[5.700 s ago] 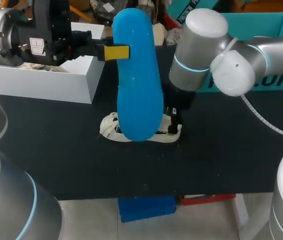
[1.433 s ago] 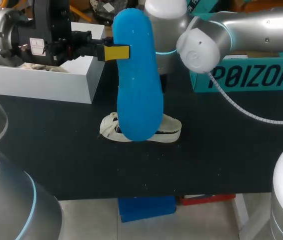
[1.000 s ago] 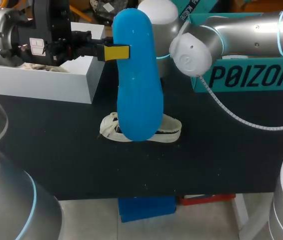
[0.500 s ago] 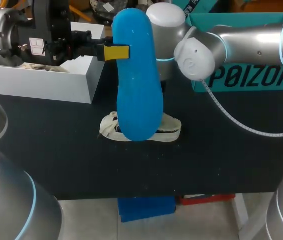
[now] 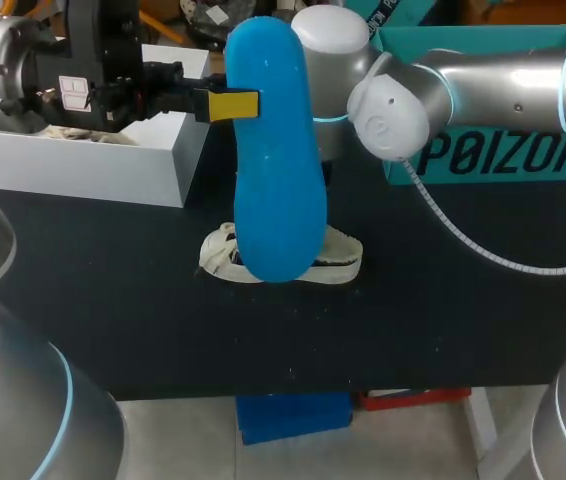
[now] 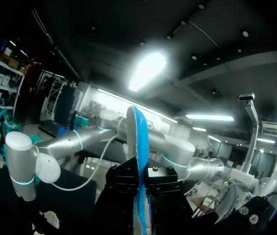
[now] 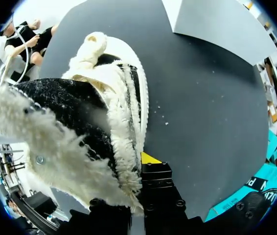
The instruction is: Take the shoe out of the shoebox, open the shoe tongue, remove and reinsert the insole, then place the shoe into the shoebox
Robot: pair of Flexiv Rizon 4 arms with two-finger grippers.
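Note:
My left gripper holds the blue insole upright, high above the table, its yellow tips shut on the insole's edge. In the left wrist view the insole stands edge-on between the fingers of the left gripper. The cream shoe lies on the black table, mostly hidden behind the insole. My right arm reaches in behind the insole, which hides its gripper in the head view. In the right wrist view the right gripper is shut on the fluffy cream edge of the shoe, beside its dark opening.
The teal shoebox stands at the back right of the table. A white box with crumpled paper sits at the back left. In the right wrist view the dark tabletop stretches beyond the shoe.
My right arm shifted slightly to the left behind the insole, and its gripper closed from open onto the shoe's edge. The left arm and the insole stayed still.

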